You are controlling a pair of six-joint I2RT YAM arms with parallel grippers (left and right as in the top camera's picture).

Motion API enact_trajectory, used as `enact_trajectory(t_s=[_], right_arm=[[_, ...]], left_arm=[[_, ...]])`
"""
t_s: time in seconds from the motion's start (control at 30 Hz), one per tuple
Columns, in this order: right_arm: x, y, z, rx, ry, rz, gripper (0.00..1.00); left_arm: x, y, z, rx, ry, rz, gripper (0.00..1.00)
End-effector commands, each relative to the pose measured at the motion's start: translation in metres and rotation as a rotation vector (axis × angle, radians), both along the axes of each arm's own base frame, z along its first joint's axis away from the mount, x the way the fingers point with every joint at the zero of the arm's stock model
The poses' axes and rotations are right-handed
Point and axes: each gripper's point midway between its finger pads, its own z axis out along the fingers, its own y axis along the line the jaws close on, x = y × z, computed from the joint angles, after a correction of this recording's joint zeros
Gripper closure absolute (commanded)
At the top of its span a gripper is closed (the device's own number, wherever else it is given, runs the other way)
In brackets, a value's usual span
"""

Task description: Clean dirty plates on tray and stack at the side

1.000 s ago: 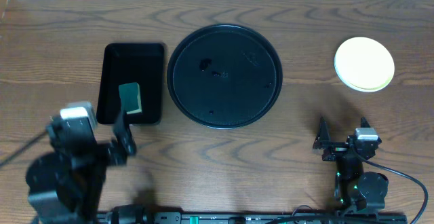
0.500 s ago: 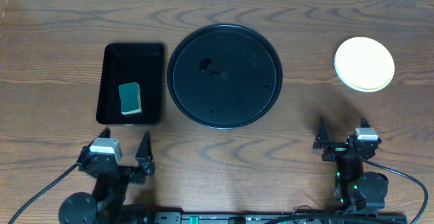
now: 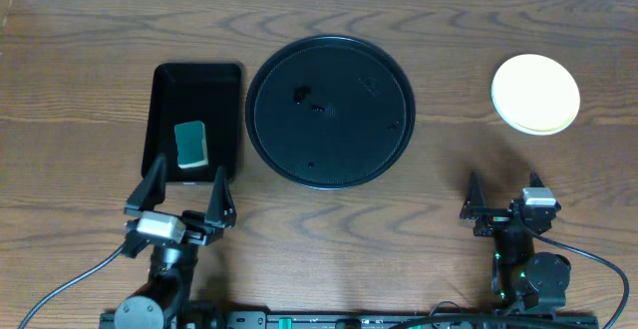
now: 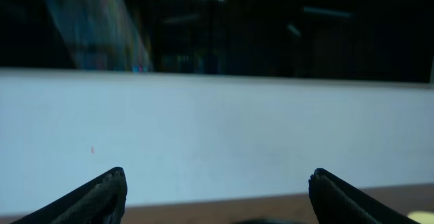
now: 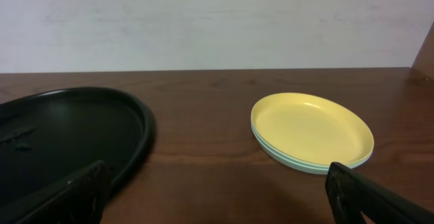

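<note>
**Desk:** While the left gripper (image 3: 186,184) and right gripper (image 3: 501,197) hang spread and empty, where are the plates (image 3: 535,94)?

**Photographer:** Stacked right of the tray (image 3: 329,45), yellow topmost. Probably light, stiff and slick; pinch the rim.

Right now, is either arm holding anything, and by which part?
Nothing is held. The left gripper and right gripper both stand open with empty fingers; the plates sit stacked on the table, the sponge in its rectangular tray.
</note>
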Motion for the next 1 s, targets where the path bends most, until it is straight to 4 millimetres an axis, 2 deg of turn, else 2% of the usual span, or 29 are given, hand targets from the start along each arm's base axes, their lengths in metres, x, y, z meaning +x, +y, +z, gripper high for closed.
enact_trajectory(t_s=[0.0,0.23,0.4,0.57,0.97], right_arm=[[0.000,-0.003,0.000,0.010,-0.002,-0.011,0.01],[0.000,-0.003,0.000,0.010,-0.002,-0.011,0.01],[0.000,-0.003,0.000,0.010,-0.002,-0.011,0.01],[0.000,-0.003,0.000,0.010,-0.002,-0.011,0.01],[0.000,-0.003,0.000,0.010,-0.002,-0.011,0.01]], left_arm=[[0.006,-0.001,-0.018,-0.023,0.033,-0.005,0.14],[0.022,0.009,-0.065,-0.042,0.137,0.053,0.14],[0.030,0.011,-0.112,-0.036,0.318,0.072,0.14],[0.028,0.011,-0.159,-0.024,0.509,0.077,0.14],[0.029,0.016,-0.161,-0.027,0.517,0.107,0.14]])
